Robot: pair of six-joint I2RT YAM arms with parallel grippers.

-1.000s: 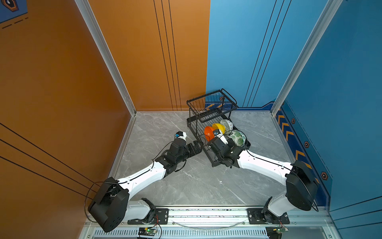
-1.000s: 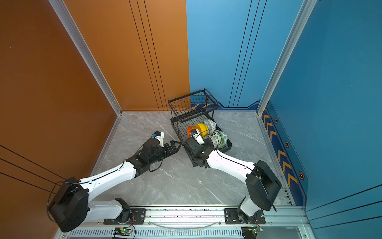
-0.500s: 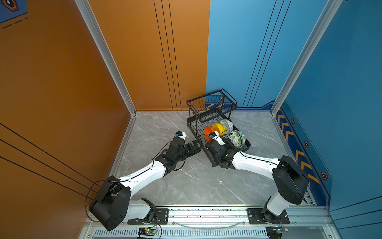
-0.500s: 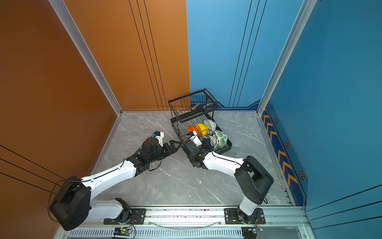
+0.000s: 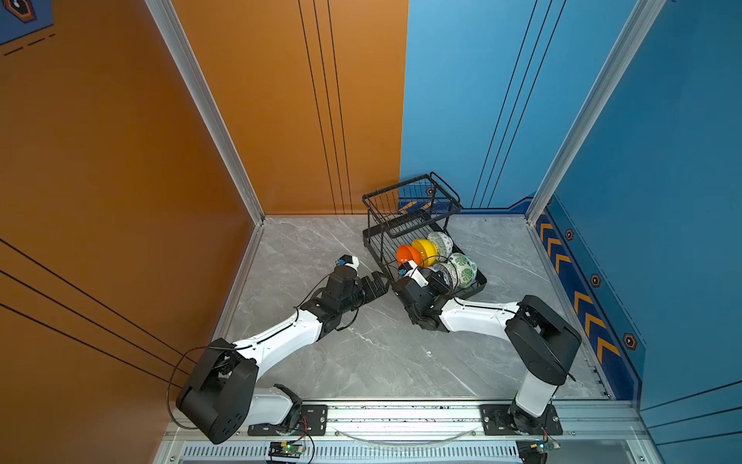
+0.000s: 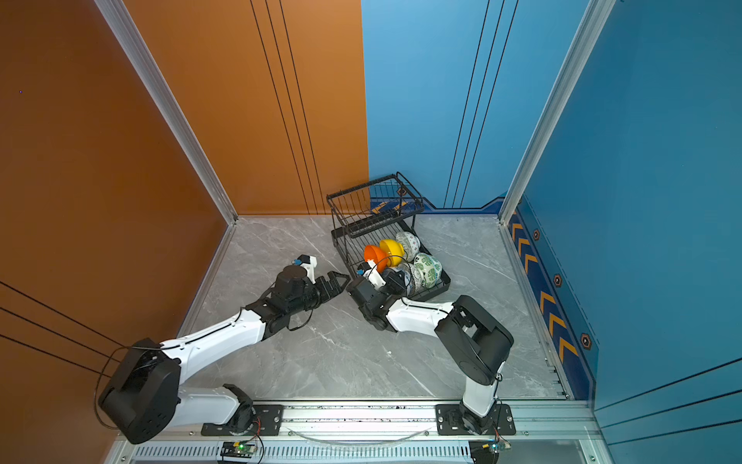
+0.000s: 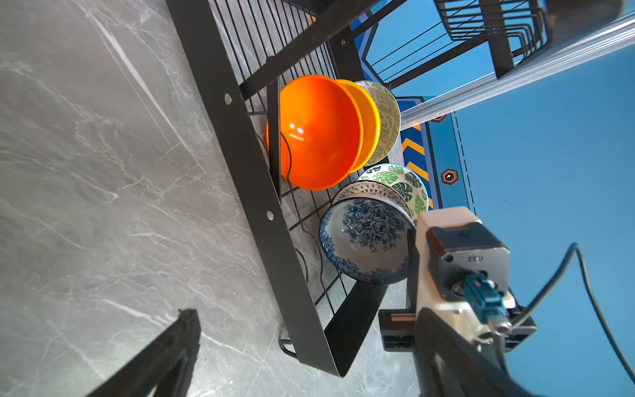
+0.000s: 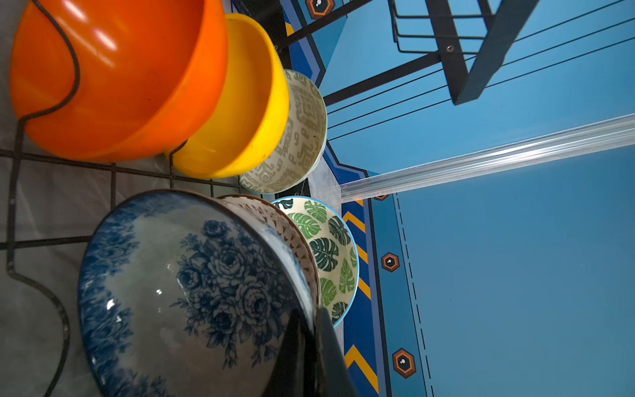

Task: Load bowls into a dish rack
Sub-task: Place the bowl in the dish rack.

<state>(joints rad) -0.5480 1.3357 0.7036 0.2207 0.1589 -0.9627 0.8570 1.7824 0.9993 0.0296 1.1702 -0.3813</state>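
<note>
Your left tool [image 6: 339,281] hangs open and empty beside the dish rack [image 7: 240,165]. Your right tool [image 8: 311,326] pinches the rim of the blue flower bowl [image 8: 192,292], so settle it into the wires, then let go slowly. It stands on edge at the rack's near end, hollow side facing you, round with no long side.

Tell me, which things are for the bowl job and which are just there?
For the job: dish rack, orange bowl, yellow bowl, grey-green bowl, leaf bowl, lattice bowl, blue floral bowl, right gripper pinching its rim.
Just there: open left gripper beside the rack, marble tabletop.
</note>
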